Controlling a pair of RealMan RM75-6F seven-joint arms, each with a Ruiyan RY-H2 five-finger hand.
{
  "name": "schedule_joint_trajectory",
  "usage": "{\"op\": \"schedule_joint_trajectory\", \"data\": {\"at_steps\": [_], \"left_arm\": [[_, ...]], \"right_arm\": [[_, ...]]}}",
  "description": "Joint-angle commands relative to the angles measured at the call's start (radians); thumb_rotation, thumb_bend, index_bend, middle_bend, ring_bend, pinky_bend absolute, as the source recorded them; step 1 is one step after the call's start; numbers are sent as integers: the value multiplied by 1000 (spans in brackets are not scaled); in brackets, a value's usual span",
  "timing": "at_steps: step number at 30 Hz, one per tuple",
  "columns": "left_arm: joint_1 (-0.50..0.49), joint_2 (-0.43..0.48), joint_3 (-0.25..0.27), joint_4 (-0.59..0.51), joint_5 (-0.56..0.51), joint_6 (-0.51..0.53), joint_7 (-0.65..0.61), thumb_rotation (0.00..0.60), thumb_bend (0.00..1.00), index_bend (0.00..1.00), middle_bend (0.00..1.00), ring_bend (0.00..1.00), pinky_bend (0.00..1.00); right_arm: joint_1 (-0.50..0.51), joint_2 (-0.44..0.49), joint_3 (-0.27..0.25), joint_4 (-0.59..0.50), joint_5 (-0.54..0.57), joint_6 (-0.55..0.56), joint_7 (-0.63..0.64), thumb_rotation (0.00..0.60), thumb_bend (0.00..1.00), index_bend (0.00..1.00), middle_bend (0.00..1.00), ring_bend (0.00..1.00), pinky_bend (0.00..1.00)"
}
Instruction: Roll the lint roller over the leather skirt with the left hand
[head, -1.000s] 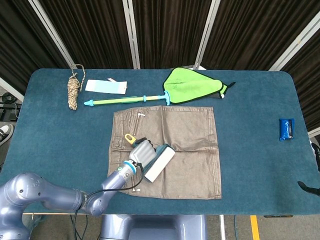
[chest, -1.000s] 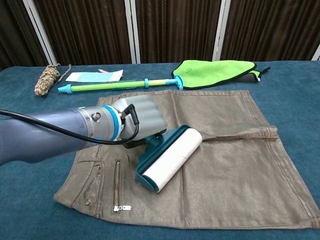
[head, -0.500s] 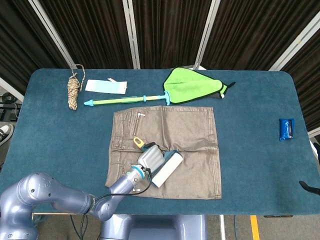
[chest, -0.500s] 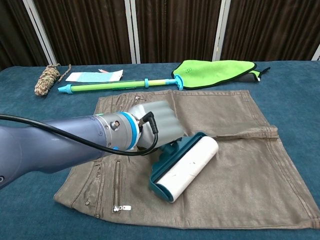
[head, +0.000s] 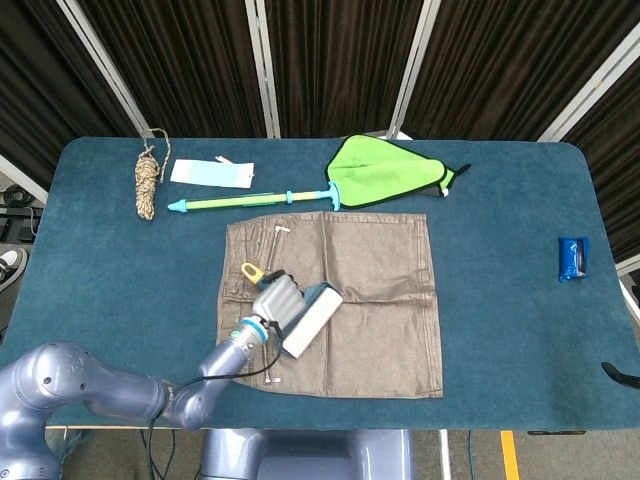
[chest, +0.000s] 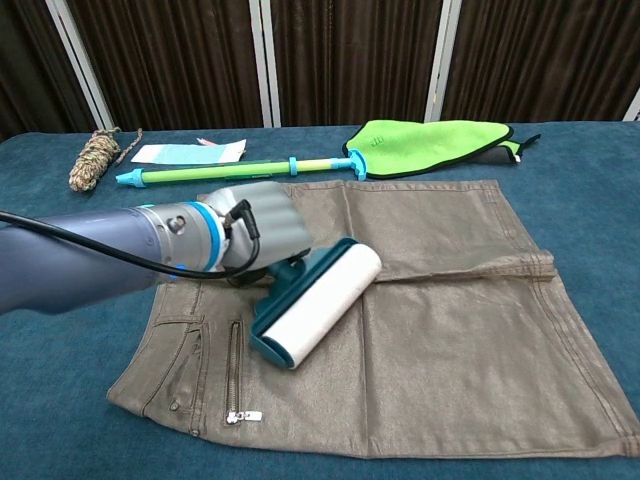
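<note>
A brown leather skirt (head: 370, 300) (chest: 450, 320) lies flat in the middle of the blue table. My left hand (head: 275, 302) (chest: 262, 235) grips the teal handle of a lint roller. The white roller (head: 310, 321) (chest: 318, 303) lies diagonally on the skirt's left half, near the zipper. My left forearm reaches in from the lower left. At the far right edge of the head view only a dark sliver shows near the table's front; I cannot identify it as the right hand.
Beyond the skirt lie a green mop with a long pole (head: 250, 200) (chest: 240, 170) and its green pad (head: 385, 170), a white card (head: 210, 173), and a rope bundle (head: 147, 185) (chest: 92, 160). A small blue packet (head: 573, 257) sits at the right.
The left hand pushed the roller rightward and nearer the front edge half a second ago, then pulled it back left and farther up the skirt.
</note>
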Motion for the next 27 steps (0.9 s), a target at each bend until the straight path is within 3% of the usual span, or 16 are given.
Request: {"op": "schedule_joint_trajectory", "data": {"at_steps": [1, 14, 27], "left_arm": [[29, 39, 27, 9, 9, -3, -38, 600, 987, 674, 551, 400, 497], [104, 129, 86, 84, 33, -45, -133, 600, 988, 674, 551, 400, 497], [72, 69, 46, 72, 69, -52, -88, 600, 988, 673, 551, 400, 498]], "right_arm": [[0, -1, 0, -1, 2, 0, -4, 600, 0, 0, 0, 0, 0], [9, -10, 2, -4, 13, -12, -30, 600, 0, 0, 0, 0, 0], [10, -6, 5, 1, 19, -18, -16, 600, 0, 0, 0, 0, 0]]}}
